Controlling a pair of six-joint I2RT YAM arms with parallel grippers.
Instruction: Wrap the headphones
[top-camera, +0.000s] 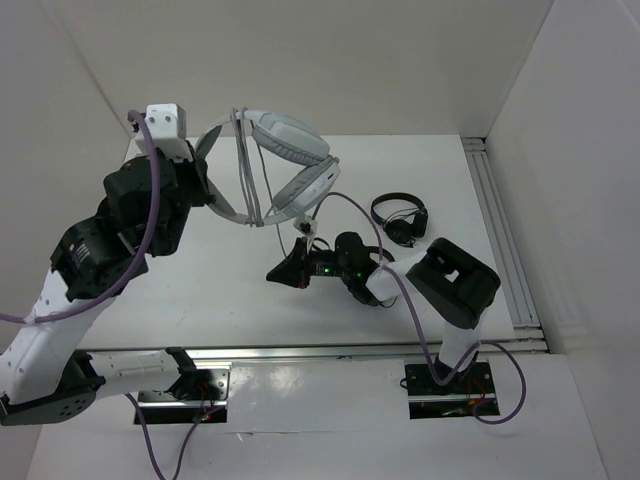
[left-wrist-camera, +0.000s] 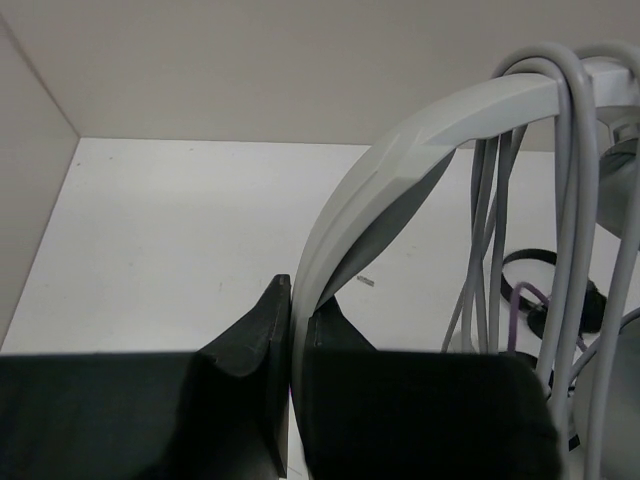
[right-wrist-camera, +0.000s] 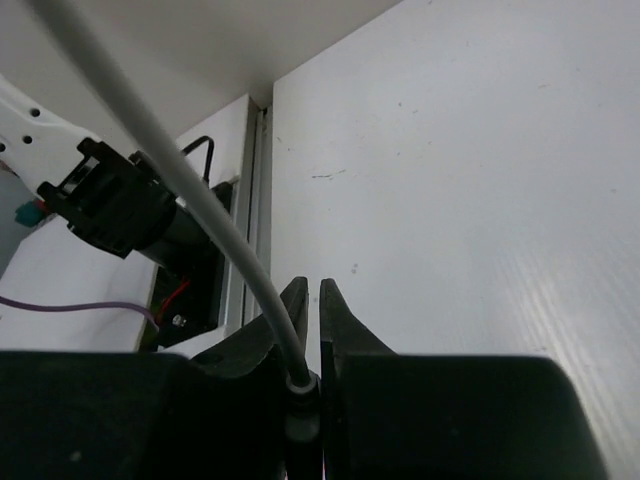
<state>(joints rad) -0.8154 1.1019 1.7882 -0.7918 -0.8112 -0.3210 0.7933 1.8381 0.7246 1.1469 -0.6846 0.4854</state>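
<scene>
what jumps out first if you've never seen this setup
The big light grey headphones hang in the air toward the back left, their headband clamped in the left gripper, with loops of cable draped over it. Nearer, mid-table, the right gripper pinches that thin grey cable, and a small black headset lies just to the right.

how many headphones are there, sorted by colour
light grey over-ear headphones: 1
black on-ear headphones: 1
total: 2
</scene>
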